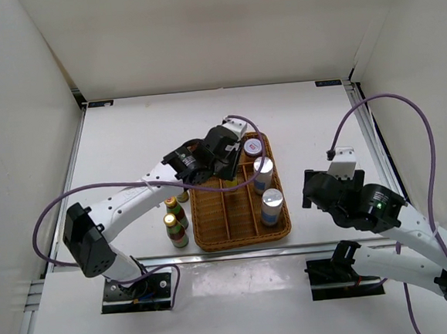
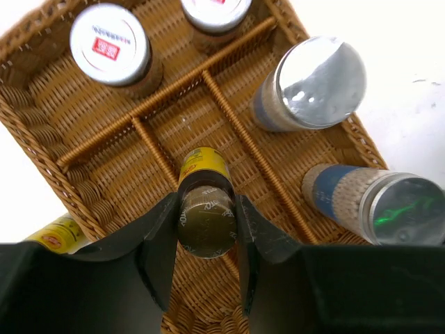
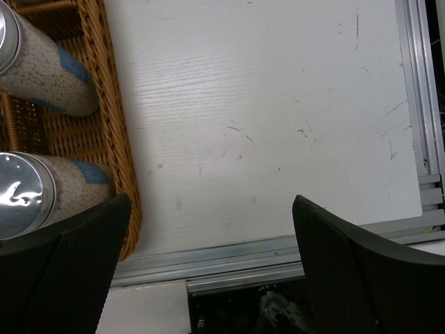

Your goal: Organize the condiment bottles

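Left fingers [image 2: 158, 243] clamp a gold-capped bottle [image 2: 205, 217] over the wicker tray [image 2: 31, 139], its base hidden; right fingers [image 3: 62, 271] stand apart, partly cropped.

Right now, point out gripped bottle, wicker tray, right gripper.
gripped bottle [image 2: 206, 220], left wrist view, cap top.
wicker tray [image 1: 245, 242], top external view, near rim.
right gripper [image 3: 212, 209], right wrist view, midway between fingertips.

A pale bottle [image 3: 43, 69] and a second bottle [image 3: 66, 196] stand in the tray [image 3: 111, 118], touching its right wall. Right of the tray lies white bench [image 3: 264, 118], edged by a metal rail [image 3: 229, 254]. The dark fingers [image 3: 368, 278] are spread wide, one overlapping the tray's corner, the other well right of it.
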`<state>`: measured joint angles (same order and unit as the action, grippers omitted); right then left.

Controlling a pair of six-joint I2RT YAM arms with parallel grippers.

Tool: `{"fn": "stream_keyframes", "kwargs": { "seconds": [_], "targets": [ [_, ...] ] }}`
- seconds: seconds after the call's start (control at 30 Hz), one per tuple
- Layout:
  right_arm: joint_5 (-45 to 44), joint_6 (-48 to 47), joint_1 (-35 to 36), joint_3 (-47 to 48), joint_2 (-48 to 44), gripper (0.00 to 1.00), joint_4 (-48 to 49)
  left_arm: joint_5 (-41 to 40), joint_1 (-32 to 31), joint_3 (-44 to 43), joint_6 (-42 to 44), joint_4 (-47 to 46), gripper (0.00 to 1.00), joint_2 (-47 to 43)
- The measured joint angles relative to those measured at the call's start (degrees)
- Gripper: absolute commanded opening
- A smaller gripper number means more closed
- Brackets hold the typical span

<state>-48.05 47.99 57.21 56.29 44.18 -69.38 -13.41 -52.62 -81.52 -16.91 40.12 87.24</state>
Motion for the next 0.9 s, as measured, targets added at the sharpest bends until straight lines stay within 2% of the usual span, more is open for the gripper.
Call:
{"fn": "stream_keyframes", "kwargs": {
  "seconds": [0.23, 0.33, 0.43, 0.53, 0.57, 0.63, 0.67, 0.9],
  "targets": [
    [0.2, -0.6, 0.0, 0.2, -0.7, 1.00, -1.4, -0.2, 0.0, 3.6, -2.0, -3.3, 0.11, 2.6],
    [0.5, -1.3, 0.0, 0.7, -0.9, 1.00, -1.7, -0.2, 0.0, 4.3, -2.7, -4.5, 0.18, 4.5],
    [0.9, -2.1, 0.0, 1.2, -1.5, 1.00, -1.7, -0.3, 0.0, 4.6, -3.0, -5.3, 0.20, 6.4],
    [0.9, -2.6, 0.0, 1.4, -2.2, 1.00, -1.8, -0.9, 0.0, 4.7, -3.5, -6.7, 0.43, 6.9],
    [0.9, -2.8, 0.0, 1.5, -2.4, 1.00, -1.8, -1.0, 0.0, 4.7, -3.6, -6.7, 0.67, 6.9],
    [0.9, -3.2, 0.0, 1.5, -2.7, 1.00, -1.9, -1.3, 0.0, 4.7, -3.8, -6.9, 0.82, 7.0],
    [0.9, -3.3, 0.0, 1.6, -2.7, 1.00, -2.1, -1.7, -0.1, 4.6, -3.9, -7.1, 1.00, 7.1],
    [1.5, -3.5, 0.0, 1.7, -2.7, 1.00, -2.5, -6.9, -0.5, -1.5, -0.1, -4.9, 1.00, 6.4]
  ]
}}
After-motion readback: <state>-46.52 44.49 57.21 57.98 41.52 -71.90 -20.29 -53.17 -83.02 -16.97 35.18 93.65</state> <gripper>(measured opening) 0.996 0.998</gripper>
